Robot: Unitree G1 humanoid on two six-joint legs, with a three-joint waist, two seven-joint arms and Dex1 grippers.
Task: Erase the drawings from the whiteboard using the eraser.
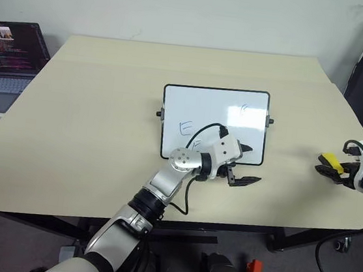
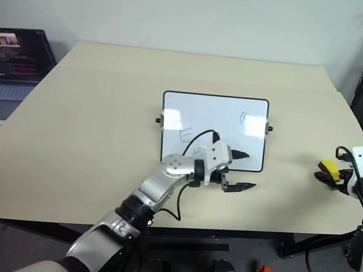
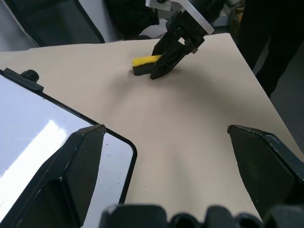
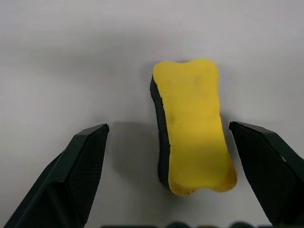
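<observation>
Right wrist view: right hand [image 4: 166,178], fingers spread, around eraser [image 4: 192,126].

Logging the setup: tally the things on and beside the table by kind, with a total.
Whiteboard: 1
Eraser: 1
Blue drawings: 3 visible
Laptop: 1
Grippers: 2, left gripper, right gripper
Table: 1
Total: 9

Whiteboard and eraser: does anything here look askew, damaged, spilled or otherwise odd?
Nothing stands out. The whiteboard stands square on the table, blue drawings unwiped. The eraser lies intact on the table between the open fingers of the right gripper. The left gripper, open, hovers at the board's near edge.
</observation>
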